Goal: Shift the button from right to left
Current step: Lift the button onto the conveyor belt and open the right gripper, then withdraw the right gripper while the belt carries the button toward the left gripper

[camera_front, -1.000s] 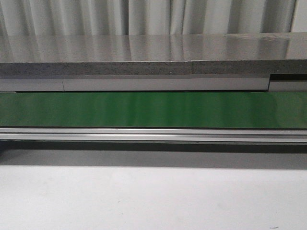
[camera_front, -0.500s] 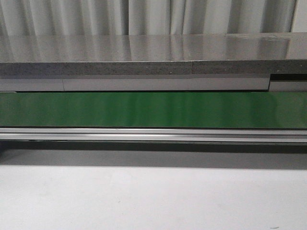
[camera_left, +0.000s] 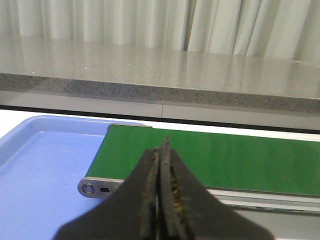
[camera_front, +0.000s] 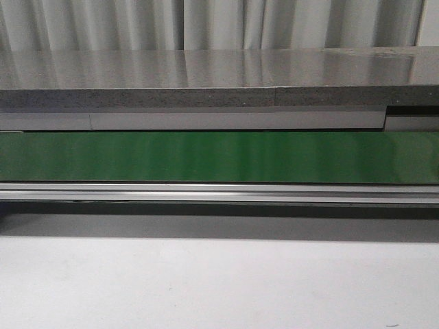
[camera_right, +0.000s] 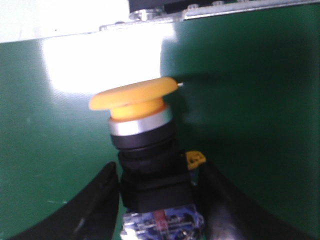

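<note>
On my right wrist camera I see the small push button with the round yellow-orange mushroom cap, silver collar and black blocky body [camera_right: 142, 150] sitting between the two black fingers [camera_right: 95, 210] of the right gripper [camera_right: 157, 200]. The fingers stand on either side of the black body and appear to press against it, so I read the gripper as clamped on the button. A small yellow mark shows on the body's side, and a clear block with a red mark sits at its base. Behind the button lies the glossy green conveyor belt [camera_right: 250, 100], with a bright glare patch on it; I cannot tell whether the button rests on the belt or is held above it.

My left wrist camera shows the left gripper [camera_left: 161, 200] with its black fingers [camera_left: 147, 200] pressed together and nothing between them. Beyond it is the end of the green conveyor belt [camera_left: 210, 160], and the light blue plastic tray [camera_left: 45, 170] sits just beside and under that end. A grey speckled stone counter [camera_left: 160, 75] runs behind the belt, with pale curtains [camera_left: 150, 22] behind it.

The front camera shows only the belt [camera_front: 219, 156], its silver metal rail [camera_front: 219, 192], the counter and the white tabletop [camera_front: 219, 284]; neither arm nor the button appears there.
</note>
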`<state>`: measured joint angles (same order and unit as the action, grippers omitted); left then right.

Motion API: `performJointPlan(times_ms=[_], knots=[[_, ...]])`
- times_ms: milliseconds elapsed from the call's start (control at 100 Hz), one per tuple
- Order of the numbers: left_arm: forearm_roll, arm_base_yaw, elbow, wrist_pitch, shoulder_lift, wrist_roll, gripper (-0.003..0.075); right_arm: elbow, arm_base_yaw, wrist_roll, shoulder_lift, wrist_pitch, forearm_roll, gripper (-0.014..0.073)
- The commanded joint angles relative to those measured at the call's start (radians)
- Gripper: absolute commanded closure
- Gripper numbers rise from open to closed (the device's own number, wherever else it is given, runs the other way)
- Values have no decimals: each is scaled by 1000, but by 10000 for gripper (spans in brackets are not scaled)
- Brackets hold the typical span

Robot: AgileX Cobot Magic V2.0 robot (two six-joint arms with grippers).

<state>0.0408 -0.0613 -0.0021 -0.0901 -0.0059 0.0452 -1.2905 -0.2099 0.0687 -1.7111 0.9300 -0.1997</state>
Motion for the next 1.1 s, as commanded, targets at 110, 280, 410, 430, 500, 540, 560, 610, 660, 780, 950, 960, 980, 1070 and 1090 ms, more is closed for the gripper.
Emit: performJointPlan(times_ms=[110,280,410,430,500,540,560,610,660,780,950,960,980,1070,1090], knots=[[4,3,45,75,-31,9,741,-29,-2,-4,32,-33,-13,118],[4,3,45,75,-31,9,741,-29,-2,-4,45,-45,-45,-50],[4,3,45,75,-31,9,741,-29,-2,14,107,-34,-84,-41],[4,3,45,75,-31,9,741,-29,-2,17,116,-34,-84,-41],[4,3,45,75,-31,9,741,-29,-2,21,161,-34,-69,-41],[4,3,45,75,-31,9,741,-29,-2,34,187,-34,-57,-41],[4,3,45,75,-31,9,741,-29,-2,45,199,-31,-50,-41],[4,3,45,75,-31,9,741,-29,-2,77,227,-15,-41,-39],[4,3,45,75,-31,9,741,-28,-2,103,254,8,-38,-20],[4,3,45,75,-31,9,741,9,-2,120,326,12,-21,193],[4,3,45,75,-31,9,741,116,-2,120,441,-34,4,624],[4,3,45,75,-31,9,741,127,-2,120,446,-37,4,639],[4,3,45,75,-31,9,741,144,-2,120,461,-45,4,666],[4,3,45,75,-31,9,741,219,-1,120,527,-89,6,661],[4,3,45,75,-31,9,741,231,0,120,543,-102,6,661]])
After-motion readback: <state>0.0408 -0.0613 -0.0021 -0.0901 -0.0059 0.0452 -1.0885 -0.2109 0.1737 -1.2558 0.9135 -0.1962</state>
